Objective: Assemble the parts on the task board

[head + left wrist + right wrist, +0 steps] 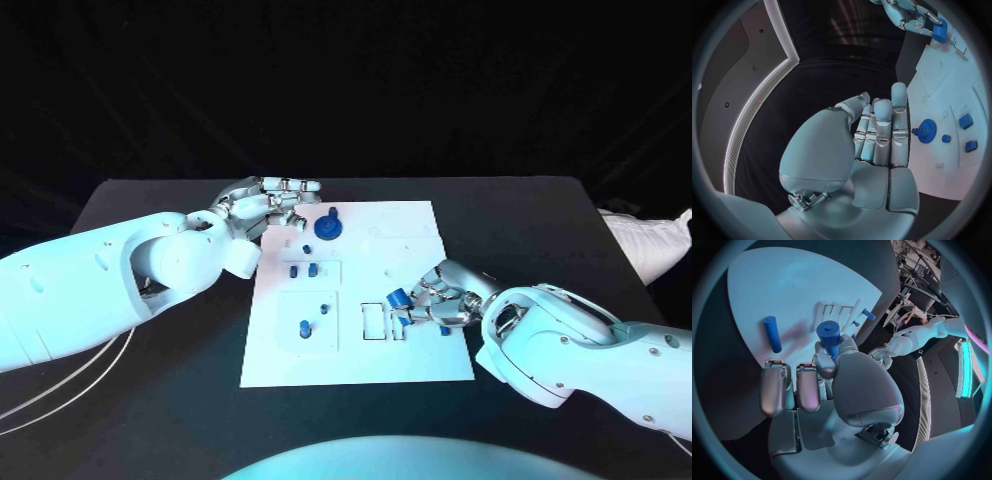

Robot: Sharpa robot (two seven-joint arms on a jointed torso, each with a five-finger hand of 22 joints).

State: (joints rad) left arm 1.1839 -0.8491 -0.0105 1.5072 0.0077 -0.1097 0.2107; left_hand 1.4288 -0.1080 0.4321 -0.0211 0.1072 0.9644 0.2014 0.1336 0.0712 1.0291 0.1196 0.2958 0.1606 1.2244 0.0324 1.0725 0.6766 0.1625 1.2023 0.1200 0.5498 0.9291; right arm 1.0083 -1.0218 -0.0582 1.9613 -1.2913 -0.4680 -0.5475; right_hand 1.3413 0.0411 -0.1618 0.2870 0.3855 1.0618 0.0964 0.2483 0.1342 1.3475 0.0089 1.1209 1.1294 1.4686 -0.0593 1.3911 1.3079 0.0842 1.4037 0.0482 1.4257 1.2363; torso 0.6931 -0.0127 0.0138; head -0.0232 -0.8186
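The white task board (361, 350) lies in the middle of the black table. My right hand (436, 300) hovers over the board's right side and pinches a blue cylinder (828, 337) between thumb and fingers; the same cylinder (397, 297) shows beside white slots. A second blue cylinder (771, 333) stands upright on the board beside that hand. My left hand (268, 200) is at the board's far left corner, fingers straight and holding nothing (879, 135). A blue gear (329, 228) sits on the board close to it. Small blue pegs (304, 270) stand in the board's left column.
More small blue parts (304, 328) stand in the square plate nearer to me. In the left wrist view the gear (926, 131) and two blue blocks (966, 121) lie to the right of the fingers. Bare black table (577, 220) surrounds the board.
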